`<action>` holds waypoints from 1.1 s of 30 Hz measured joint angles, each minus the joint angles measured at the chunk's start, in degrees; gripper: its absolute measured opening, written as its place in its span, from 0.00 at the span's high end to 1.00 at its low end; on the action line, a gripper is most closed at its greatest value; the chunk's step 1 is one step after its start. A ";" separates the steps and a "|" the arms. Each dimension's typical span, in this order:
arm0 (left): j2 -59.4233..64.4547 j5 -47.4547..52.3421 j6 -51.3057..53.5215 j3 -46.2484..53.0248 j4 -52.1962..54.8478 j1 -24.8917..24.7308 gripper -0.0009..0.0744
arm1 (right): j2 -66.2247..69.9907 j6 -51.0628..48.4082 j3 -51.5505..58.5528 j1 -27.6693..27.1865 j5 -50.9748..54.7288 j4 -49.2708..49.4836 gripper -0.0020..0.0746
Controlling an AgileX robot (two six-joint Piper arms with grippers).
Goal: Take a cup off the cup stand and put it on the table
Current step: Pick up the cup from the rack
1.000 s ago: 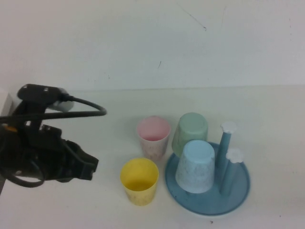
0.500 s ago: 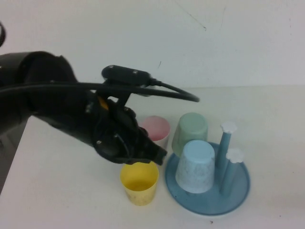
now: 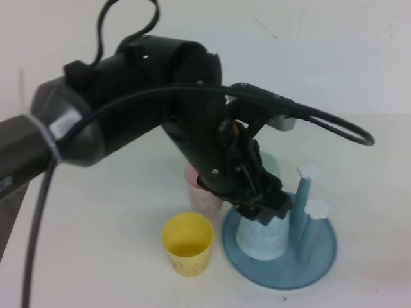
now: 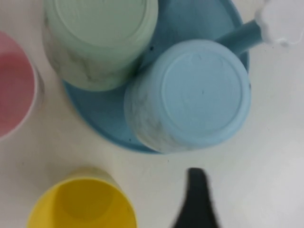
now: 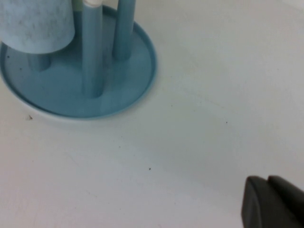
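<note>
The light blue cup (image 3: 263,239) stands upside down on a peg of the teal cup stand (image 3: 321,258). My left gripper (image 3: 271,210) hovers right over the cup's top and hides it in the high view. In the left wrist view the cup (image 4: 199,90) lies just beyond my left gripper (image 4: 240,202), which is open and empty; only one dark finger (image 4: 194,202) shows. My right gripper (image 5: 271,205) is shut and empty, well above the table (image 5: 199,95), apart from the stand (image 5: 128,90) and cup (image 5: 38,23).
A mint green cup (image 4: 99,38) sits upside down on the stand beside the blue one. A pink cup (image 3: 202,197) and a yellow cup (image 3: 187,242) stand upright on the table left of the stand. Two bare pegs with white caps (image 3: 308,171) rise at the stand's right.
My left arm has swung from the table's left edge to the right, over the pink and yellow cups, and its gripper now hangs above the blue cup.
</note>
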 joint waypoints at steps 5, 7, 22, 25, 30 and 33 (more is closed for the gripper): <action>4.69 0.90 0.00 -4.22 1.21 0.01 0.22 | 0.00 0.00 0.00 0.00 0.00 0.00 0.98; 6.72 1.05 -0.63 -5.43 1.30 0.01 0.19 | 0.00 0.00 0.00 0.00 0.00 0.26 0.98; 12.63 -0.12 -3.26 -7.60 1.44 -0.01 0.27 | 0.00 0.00 0.00 0.00 -0.04 1.26 0.98; 12.63 -0.55 -3.29 -7.60 1.44 -0.01 0.27 | 0.00 -0.14 0.00 0.00 -0.16 1.36 0.98; 12.48 0.01 -3.16 -7.60 1.34 -0.11 0.27 | 0.00 -0.27 0.00 0.00 -0.59 1.56 0.98; 11.80 1.96 -3.08 -8.47 1.22 -0.11 0.27 | 0.00 -0.65 0.00 0.00 -2.03 1.80 0.98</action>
